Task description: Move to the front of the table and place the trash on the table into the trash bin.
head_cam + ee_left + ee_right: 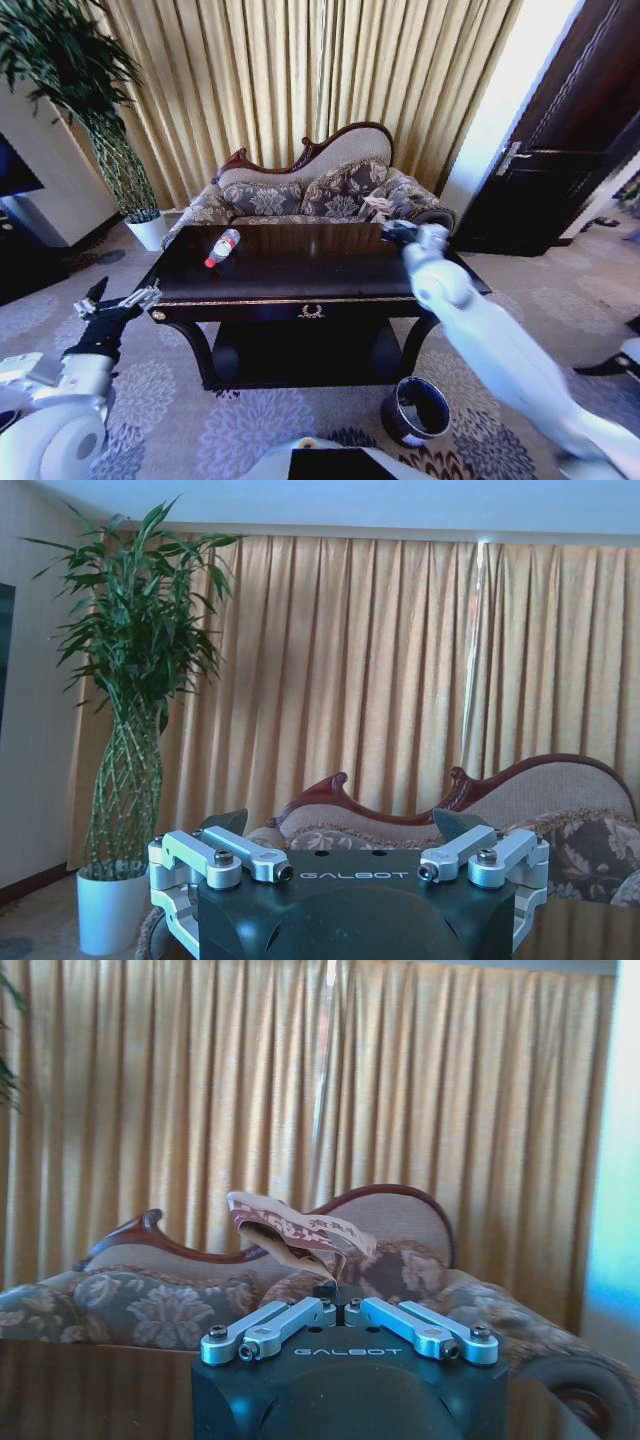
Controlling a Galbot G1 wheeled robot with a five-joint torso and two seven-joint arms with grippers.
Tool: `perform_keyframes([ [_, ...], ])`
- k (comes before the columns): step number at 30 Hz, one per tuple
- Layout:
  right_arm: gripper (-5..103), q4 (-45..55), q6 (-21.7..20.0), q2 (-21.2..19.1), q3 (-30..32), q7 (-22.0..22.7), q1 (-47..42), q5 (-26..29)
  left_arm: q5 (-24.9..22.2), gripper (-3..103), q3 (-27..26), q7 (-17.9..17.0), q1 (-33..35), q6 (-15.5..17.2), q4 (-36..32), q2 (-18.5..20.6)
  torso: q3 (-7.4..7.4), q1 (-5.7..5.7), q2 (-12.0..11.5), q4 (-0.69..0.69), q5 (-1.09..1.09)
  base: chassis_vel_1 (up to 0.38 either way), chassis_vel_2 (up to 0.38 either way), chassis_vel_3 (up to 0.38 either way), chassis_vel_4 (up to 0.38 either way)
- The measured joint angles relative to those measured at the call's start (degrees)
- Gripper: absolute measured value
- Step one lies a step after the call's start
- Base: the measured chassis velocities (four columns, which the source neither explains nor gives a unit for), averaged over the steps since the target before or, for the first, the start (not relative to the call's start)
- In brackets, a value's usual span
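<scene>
Right arm is stretched out over the far right corner of the surface (300,285), and the right tool (392,228) is up there with its fingers pinched together on the wrapper (295,1230). From the right wrist view that crumpled pink-white wrapper sticks up from the closed fingertips, held clear above the glossy dark top, with the sofa (320,190) and the gold curtain (300,1080) behind it. In the head view the wrapper (376,205) shows as a pale scrap just beyond the tool, near the sofa's right arm.

Over on the other side, the left tool (118,300) hangs off the left front corner of the surface, just beside it and not touching it, fingers spread apart with nothing between them. The left wrist view has those open fingers (230,855) framing the sofa back and the tall plant (135,680) in its white pot (108,910).

1 bottle (222,247), clear with a red label and red cap, lies on its side on the left half of the top, well apart from both tools.

The trash bin (417,410) stands on the patterned carpet by the front right leg, dark with a pale rim, mouth open upward, under the line of the right forearm.
</scene>
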Motion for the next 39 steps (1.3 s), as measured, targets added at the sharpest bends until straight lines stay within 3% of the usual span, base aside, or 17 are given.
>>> perform_keyframes([
  [3,0,2.78,0.00,0.47,3.81,-0.11,-5.98,-0.42,-0.46,100,-0.46,-0.04,-0.36,0.03,0.00,0.72,0.00,0.00,0.00,0.03,0.00,0.000,0.000,0.000,0.000],
  [7,0,7.94,0.14,4.01,9.66,-0.44,-16.91,-3.45,-0.65,100,-0.26,-0.01,-0.46,0.03,0.00,1.14,0.00,0.00,0.00,0.01,0.00,0.000,0.000,0.000,0.000],
  [16,0,13.96,2.77,6.54,21.14,-2.14,-28.24,-5.92,-0.65,100,0.44,0.42,-0.30,0.57,0.00,2.04,0.01,0.01,-0.01,0.01,0.00,0.000,0.000,0.000,0.000],
  [28,0,20.07,3.26,5.58,19.01,-0.96,-33.70,-3.31,-1.77,100,1.14,0.76,-1.01,0.94,0.00,3.50,0.02,0.01,-0.01,0.02,-0.01,0.000,0.000,0.000,0.000],
  [39,0,20.12,2.92,6.43,17.82,-0.69,-32.98,-4.64,-2.45,100,0.40,0.70,-0.95,1.05,0.00,3.61,0.02,0.01,-0.01,0.02,0.00,0.000,0.000,0.000,0.000],
])
